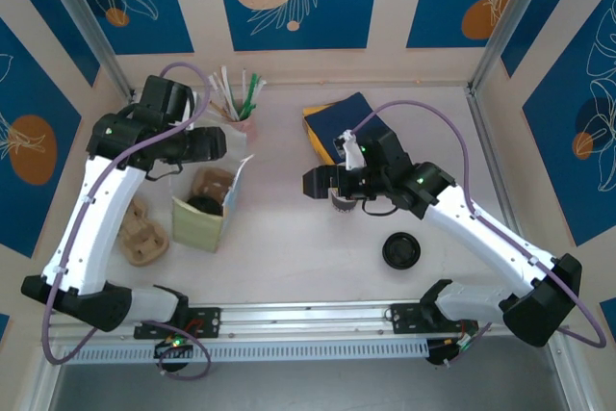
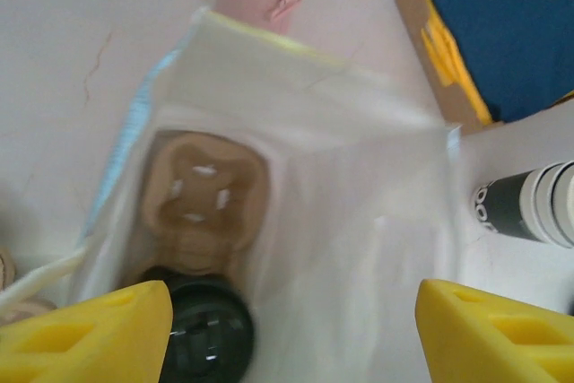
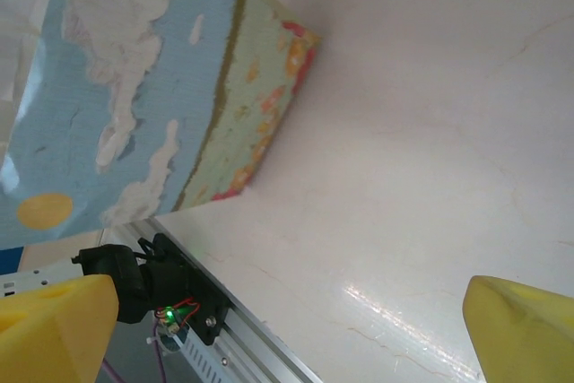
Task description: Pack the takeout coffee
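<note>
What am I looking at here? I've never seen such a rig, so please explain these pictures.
Two white robot arms are bolted to a table, each ending in a two-finger gripper. One picture looks down from above; the other two come from wrist cameras, yellow fingers at the bottom. The left gripper hangs open over an open paper bag holding a brown cardboard cup carrier and the black-lidded takeout coffee. The right gripper is open, holding nothing. A loose round black lid and a stack of dark paper cups sit on the table.
</note>
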